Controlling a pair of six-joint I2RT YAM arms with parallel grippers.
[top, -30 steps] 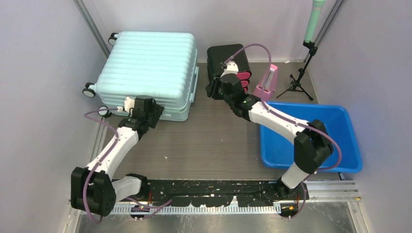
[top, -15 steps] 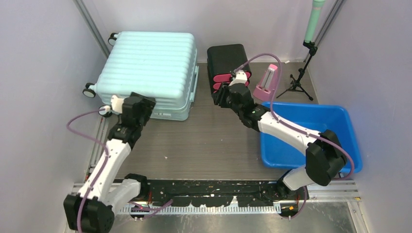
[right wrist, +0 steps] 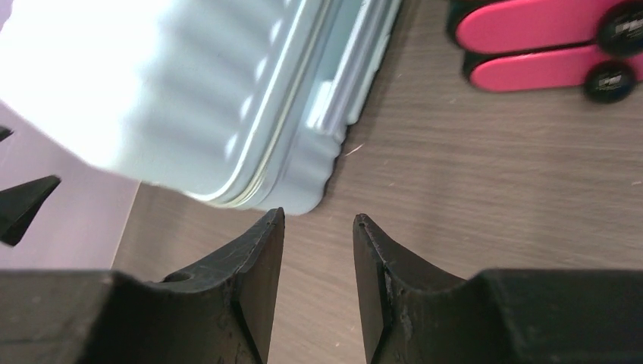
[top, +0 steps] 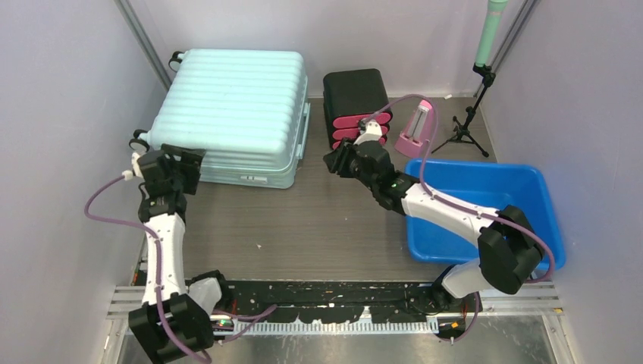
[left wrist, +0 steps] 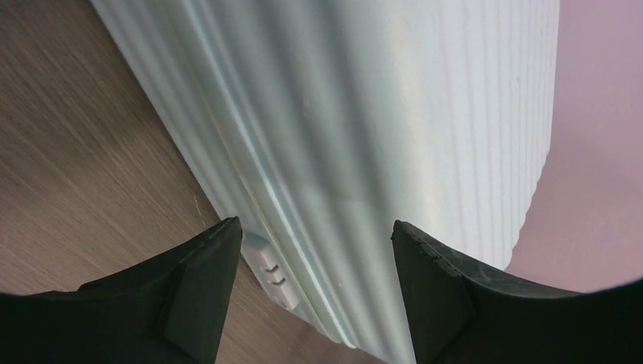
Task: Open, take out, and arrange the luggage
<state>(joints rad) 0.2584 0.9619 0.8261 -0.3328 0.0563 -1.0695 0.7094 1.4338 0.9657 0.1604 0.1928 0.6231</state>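
Observation:
The luggage [top: 231, 114], a pale mint ribbed hard-shell suitcase, lies flat and closed at the back left, with black wheels on its left side. My left gripper [top: 186, 157] is at its near left corner. In the left wrist view the left gripper [left wrist: 315, 227] stands open, and the luggage [left wrist: 364, 136] fills the gap, its seam edge running between the jaws without clear contact. My right gripper [top: 334, 161] hovers over bare table right of the suitcase. In the right wrist view it [right wrist: 318, 216] is open and empty, pointing at the near right corner of the luggage [right wrist: 212, 98].
A black drawer box with pink drawers [top: 352, 95] stands behind the right gripper. Right of it are a pink holder [top: 417, 125] and a small tripod [top: 470, 121]. A blue tub [top: 485, 212] sits at the right, under the right arm. Walls close in on both sides.
My left arm has swung left along the suitcase's near edge to its left corner, and its jaws have widened. My right gripper has drawn back from the drawer box toward the front.

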